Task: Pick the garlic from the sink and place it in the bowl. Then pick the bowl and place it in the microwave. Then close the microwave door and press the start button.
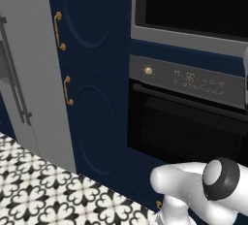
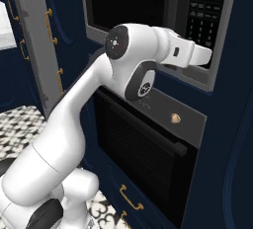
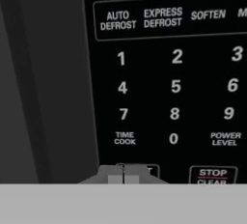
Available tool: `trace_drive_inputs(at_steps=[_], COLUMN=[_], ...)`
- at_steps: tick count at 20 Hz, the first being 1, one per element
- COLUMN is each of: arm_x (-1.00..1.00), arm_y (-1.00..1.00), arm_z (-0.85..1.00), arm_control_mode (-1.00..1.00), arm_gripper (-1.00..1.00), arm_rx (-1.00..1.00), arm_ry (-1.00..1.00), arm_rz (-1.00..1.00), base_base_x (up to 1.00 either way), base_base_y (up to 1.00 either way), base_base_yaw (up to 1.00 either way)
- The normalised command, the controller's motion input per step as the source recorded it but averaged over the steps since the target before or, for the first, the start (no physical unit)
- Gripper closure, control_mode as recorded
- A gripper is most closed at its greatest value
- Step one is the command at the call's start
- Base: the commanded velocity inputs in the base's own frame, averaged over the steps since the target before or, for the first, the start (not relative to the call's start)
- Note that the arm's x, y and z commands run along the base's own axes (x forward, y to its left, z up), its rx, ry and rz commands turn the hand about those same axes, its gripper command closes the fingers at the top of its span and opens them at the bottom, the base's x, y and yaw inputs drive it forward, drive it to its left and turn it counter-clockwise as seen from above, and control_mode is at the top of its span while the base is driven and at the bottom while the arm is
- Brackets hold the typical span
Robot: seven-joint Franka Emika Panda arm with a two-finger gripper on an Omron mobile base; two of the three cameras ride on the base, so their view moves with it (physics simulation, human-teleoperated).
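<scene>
While its fingers are pressed together holding nothing, the gripper [image 3: 123, 174] meets the microwave [image 2: 207, 35] keypad [image 3: 173, 88] at the bottom row, beside STOP CLEAR. Readable keys: AUTO DEFROST, EXPRESS DEFROST, SOFTEN, digits 0 to 9, TIME COOK, POWER LEVEL. The microwave door [image 1: 193, 10] sits shut above the oven [image 1: 186, 122].

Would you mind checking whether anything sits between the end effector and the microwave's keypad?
Nothing visible does. The shut end effector sits right at the microwave keypad, its tips over the button left of STOP/CLEAR.
</scene>
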Motion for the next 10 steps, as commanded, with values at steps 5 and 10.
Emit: trace_drive_inputs(at_steps=[5,10], arm_x=[0.72,0.96], arm_y=[-0.33,-0.48], arm_z=[-0.39,-0.71], arm_control_mode=[-1.00,-1.00], arm_gripper=[1.00,1.00], arm_rx=[0.00,0.02], arm_ry=[0.07,0.10], arm_rz=[0.16,0.28], base_base_x=[0.00,0.00], base_base_y=[0.00,0.00], base_base_yaw=[0.00,0.00])
